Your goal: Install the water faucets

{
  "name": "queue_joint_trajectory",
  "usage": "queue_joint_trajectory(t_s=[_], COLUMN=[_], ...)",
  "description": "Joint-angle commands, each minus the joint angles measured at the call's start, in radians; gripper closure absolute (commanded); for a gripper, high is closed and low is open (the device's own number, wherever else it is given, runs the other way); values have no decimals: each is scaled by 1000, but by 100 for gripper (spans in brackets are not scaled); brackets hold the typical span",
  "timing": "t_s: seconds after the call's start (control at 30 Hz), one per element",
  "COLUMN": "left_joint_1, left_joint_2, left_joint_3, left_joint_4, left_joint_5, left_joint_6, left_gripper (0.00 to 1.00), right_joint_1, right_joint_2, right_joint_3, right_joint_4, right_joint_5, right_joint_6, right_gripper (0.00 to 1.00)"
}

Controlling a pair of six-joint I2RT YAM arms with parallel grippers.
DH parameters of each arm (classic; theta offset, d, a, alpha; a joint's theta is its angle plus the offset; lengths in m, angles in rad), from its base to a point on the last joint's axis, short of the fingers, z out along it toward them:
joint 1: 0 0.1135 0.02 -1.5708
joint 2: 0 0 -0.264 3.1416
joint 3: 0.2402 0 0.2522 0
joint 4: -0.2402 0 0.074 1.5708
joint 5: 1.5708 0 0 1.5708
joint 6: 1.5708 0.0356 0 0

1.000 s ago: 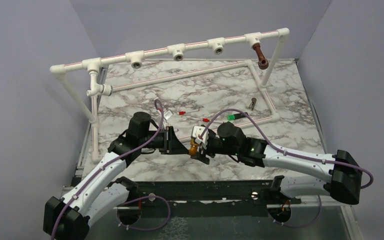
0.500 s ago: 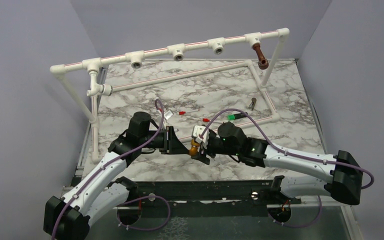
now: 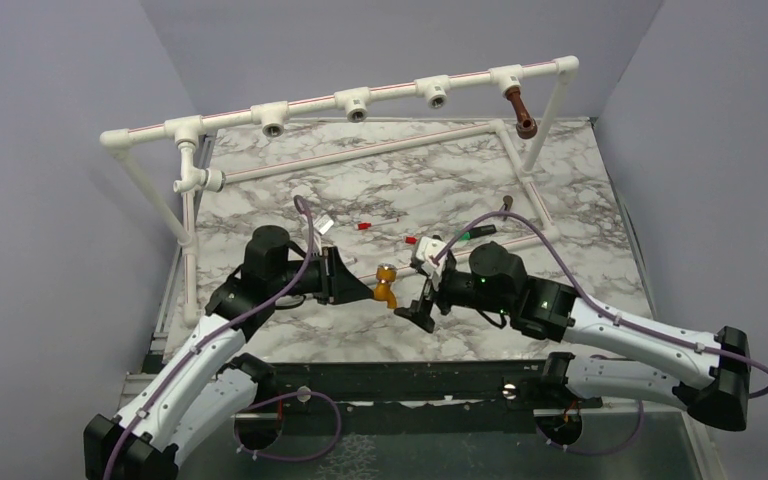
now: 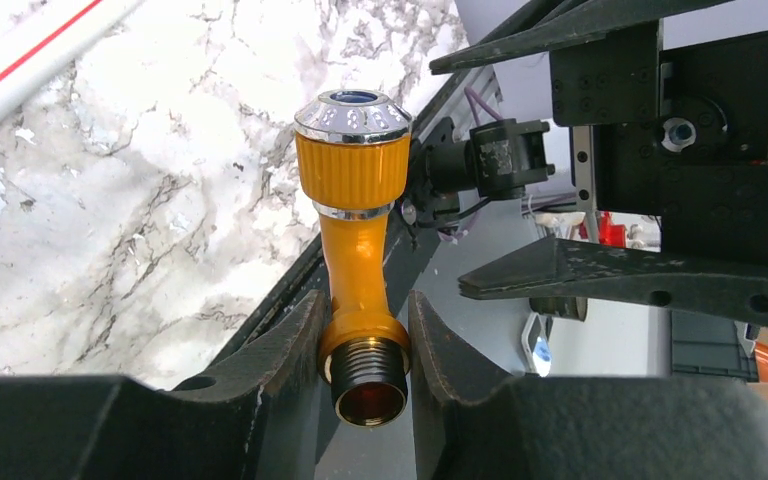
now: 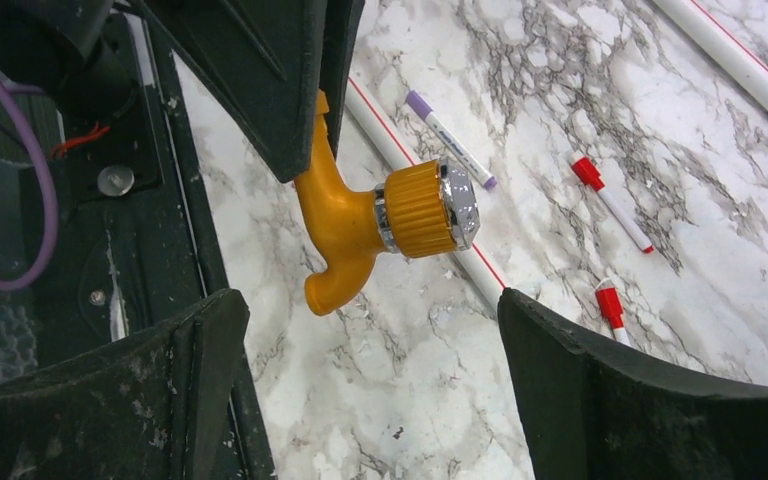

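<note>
The orange-yellow faucet with its silvery cap is held by its threaded end in my left gripper, well above the table's near middle. In the left wrist view the fingers clamp the faucet at its collar, cap pointing away. My right gripper is open and empty just right of it. In the right wrist view the faucet hangs beyond the spread right gripper, not touching it. The dark brown faucet hangs from the rightmost tee of the raised pipe rail.
A white pipe frame carries several open tee fittings along its raised back rail. Red-capped pens, a green-handled tool and a small dark piece lie mid-table. A white floor pipe runs under the faucet.
My right gripper has let go of the orange faucet, opened and drawn back to the right. The left gripper now holds the faucet alone and has shifted slightly up.
</note>
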Motion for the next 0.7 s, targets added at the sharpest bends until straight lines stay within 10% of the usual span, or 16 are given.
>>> queue_joint_trajectory(t_s=[0.0,0.3,0.67], left_joint_1=[6,6,6], left_joint_2=[-41,-138,-231], left_joint_3=[-4,-33,-98], left_joint_4=[76,212,444], left_joint_5=[-39,-45,-11], left_joint_6=[-30,-119,-291], left_gripper=[100,100,100], right_joint_1=[5,-143,-320], right_joint_2=[-20,29,38], right_joint_3=[73,133,42], right_joint_4=[-96,-112,307], right_joint_5=[53,-182,-706], right_joint_6=[91,357,710], right_gripper=[0,0,7])
